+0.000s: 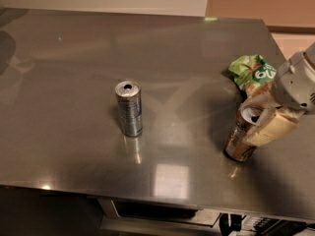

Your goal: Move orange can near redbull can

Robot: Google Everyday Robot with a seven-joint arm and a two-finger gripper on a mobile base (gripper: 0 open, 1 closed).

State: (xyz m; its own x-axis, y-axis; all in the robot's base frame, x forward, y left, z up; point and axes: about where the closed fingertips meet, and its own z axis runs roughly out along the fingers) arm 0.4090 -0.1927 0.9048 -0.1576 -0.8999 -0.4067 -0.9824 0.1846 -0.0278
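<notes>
The orange can [238,140] stands on the steel table [172,63] near its right front. My gripper [259,115] comes in from the right edge and sits at the can's top. It is closing on the can, with one cream finger [269,127] in front of the can and the other behind its rim. The can still rests on the table. The redbull can [129,108] stands upright at the table's middle, well to the left of the gripper and the orange can.
A crumpled green snack bag [252,74] lies just behind the orange can, by the gripper's white wrist [295,85]. The table's front edge runs close below both cans. A wall rises behind the table's far edge.
</notes>
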